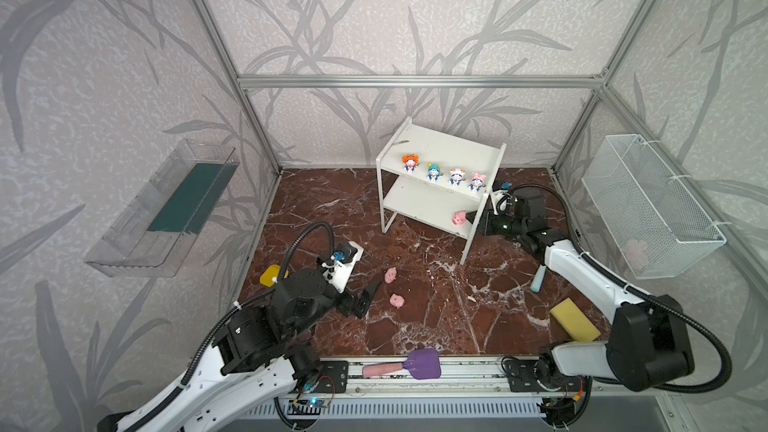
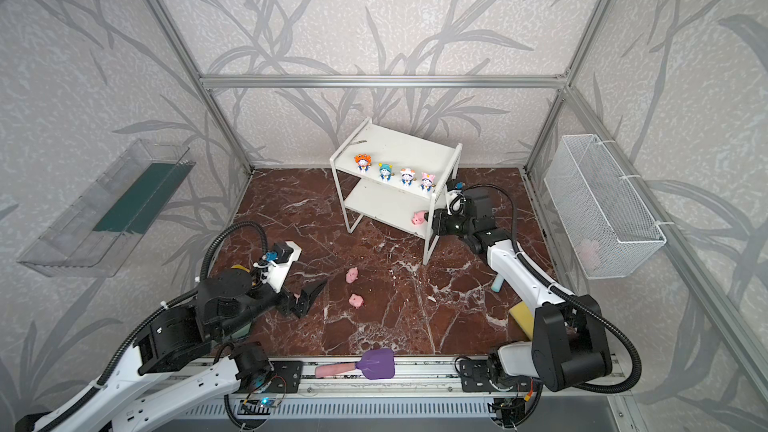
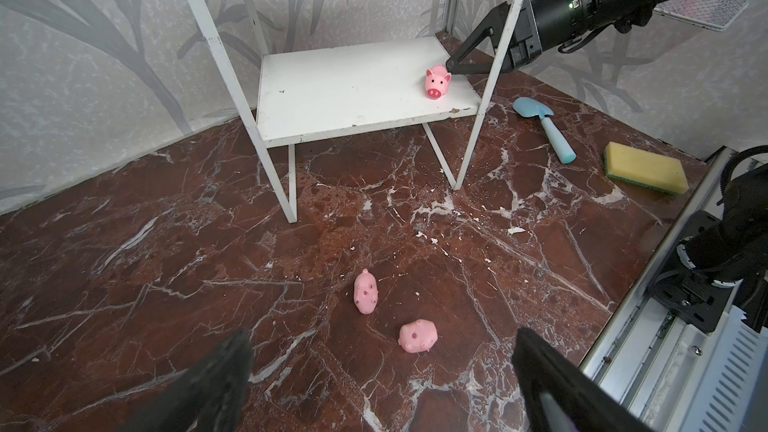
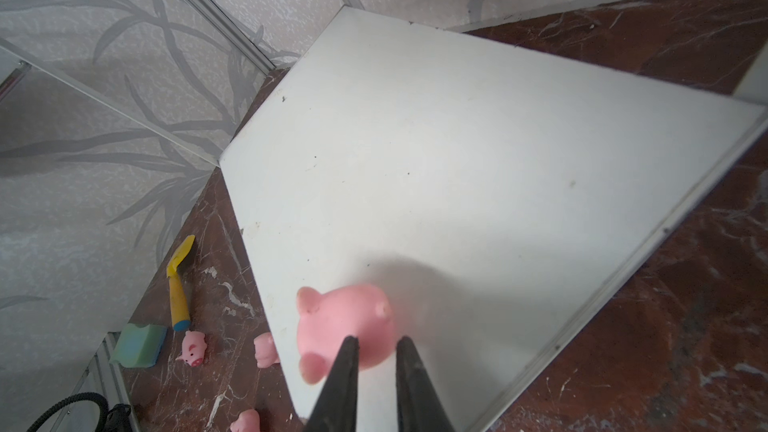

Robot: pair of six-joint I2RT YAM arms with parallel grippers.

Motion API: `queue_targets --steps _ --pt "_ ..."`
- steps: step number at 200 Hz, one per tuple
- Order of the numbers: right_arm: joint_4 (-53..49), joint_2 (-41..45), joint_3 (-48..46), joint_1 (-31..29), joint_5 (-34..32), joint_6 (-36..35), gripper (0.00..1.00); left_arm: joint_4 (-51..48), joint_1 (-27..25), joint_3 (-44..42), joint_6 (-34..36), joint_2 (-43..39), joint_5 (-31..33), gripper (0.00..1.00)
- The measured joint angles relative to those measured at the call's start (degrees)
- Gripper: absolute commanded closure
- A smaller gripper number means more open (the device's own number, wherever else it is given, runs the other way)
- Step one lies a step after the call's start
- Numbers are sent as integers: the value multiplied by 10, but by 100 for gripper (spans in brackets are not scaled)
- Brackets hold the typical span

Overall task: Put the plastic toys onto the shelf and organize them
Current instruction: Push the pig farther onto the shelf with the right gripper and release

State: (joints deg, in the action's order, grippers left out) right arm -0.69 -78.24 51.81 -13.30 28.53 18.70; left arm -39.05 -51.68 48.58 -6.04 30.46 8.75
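Right now your right jaws are pinched narrow on the rear of a pink pig [image 3: 437,84]. It stands on the shelf's [image 1: 419,147] lower board [image 3: 353,89], at the end nearest the right arm and close to the front edge. That is where it could go wrong. If the soft pig clings to a pad as you let go, or you pull back before the jaws are clear of it, it could be dragged off the end.

The jaws also reach in through the side frame, just beside the front leg [image 3: 480,118]. A sideways exit could knock the frame and topple the four figurines [image 1: 457,176] lined up on the top board.

Your left jaws hang wide open and empty above the surface [image 1: 436,326], near two pigs [image 3: 365,297] lying on their sides. These could roll or squirt out when pinched.
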Motion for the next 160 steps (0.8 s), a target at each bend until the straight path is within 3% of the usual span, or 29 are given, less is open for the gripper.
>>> queue_targets --steps 160 --pt "-10 -21 12 0 -21 -14 81 0 0 0 0 4 0 1"
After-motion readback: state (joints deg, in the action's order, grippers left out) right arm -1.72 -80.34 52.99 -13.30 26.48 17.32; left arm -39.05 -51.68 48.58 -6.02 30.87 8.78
